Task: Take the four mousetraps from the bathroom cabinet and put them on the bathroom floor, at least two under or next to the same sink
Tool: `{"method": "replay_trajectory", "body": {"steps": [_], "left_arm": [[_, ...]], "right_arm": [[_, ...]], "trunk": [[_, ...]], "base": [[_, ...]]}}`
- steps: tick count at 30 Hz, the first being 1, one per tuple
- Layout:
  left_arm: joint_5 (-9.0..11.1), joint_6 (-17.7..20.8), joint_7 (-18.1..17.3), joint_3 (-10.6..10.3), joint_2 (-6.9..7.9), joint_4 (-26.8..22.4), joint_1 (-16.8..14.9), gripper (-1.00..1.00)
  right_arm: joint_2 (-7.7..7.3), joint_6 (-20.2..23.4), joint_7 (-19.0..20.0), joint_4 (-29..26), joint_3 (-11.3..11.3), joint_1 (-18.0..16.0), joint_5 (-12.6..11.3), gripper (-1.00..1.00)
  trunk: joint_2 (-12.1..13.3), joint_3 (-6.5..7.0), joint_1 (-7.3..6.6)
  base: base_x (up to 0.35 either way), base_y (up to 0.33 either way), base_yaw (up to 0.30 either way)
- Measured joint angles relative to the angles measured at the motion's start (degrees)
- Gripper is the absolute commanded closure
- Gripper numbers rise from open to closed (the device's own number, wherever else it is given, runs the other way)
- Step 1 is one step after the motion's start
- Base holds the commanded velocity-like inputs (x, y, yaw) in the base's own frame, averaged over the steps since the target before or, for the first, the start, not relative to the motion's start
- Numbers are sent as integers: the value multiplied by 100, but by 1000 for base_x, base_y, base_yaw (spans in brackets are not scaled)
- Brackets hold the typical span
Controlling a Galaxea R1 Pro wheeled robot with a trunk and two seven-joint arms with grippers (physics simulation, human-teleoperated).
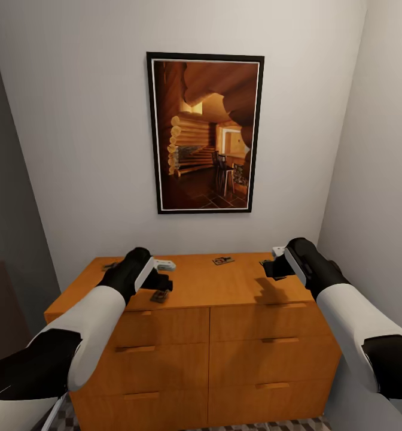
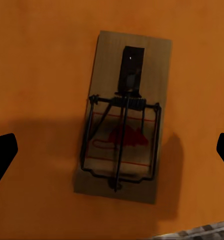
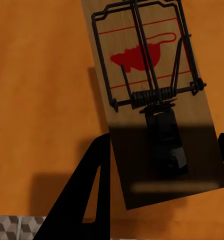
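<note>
The orange-brown cabinet (image 1: 237, 284) stands against the wall with flat mousetraps on its top. One mousetrap (image 1: 160, 296) (image 2: 124, 117) lies near the front edge, directly under my left gripper (image 1: 163, 281) (image 2: 112, 152), which hovers open with its fingers wide on either side. Another mousetrap (image 3: 152, 95) lies at the top's right end, between the fingers of my right gripper (image 1: 275, 267) (image 3: 157, 175), which is open and low around it. A third mousetrap (image 1: 223, 260) sits at the back centre. A further one (image 1: 110, 265) peeks out behind my left wrist.
A framed picture (image 1: 205, 133) hangs above the cabinet. Walls close in on both sides, the right one just past the cabinet's end. Patterned bathroom floor (image 1: 255, 426) shows below the drawer fronts (image 1: 267, 341).
</note>
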Motion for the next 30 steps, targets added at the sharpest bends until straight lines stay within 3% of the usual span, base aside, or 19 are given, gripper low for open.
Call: {"method": "replay_trajectory", "body": {"steps": [10, 19, 30], "left_arm": [[5, -29, 0, 0, 2, 73, 0, -100], [17, -413, 0, 8, -3, 314, 0, -100], [1, -518, 1, 27, 0, 555, 0, -100]], "right_arm": [[1, 0, -6, 0, 0, 0, -4, 100], [1, 0, 1, 1, 0, 0, -4, 100], [-2, 0, 3, 4, 0, 0, -3, 100]], "trunk": [[0, 0, 0], [0, 0, 0], [0, 0, 0]], "base": [[0, 0, 0], [0, 0, 0], [0, 0, 0]]}}
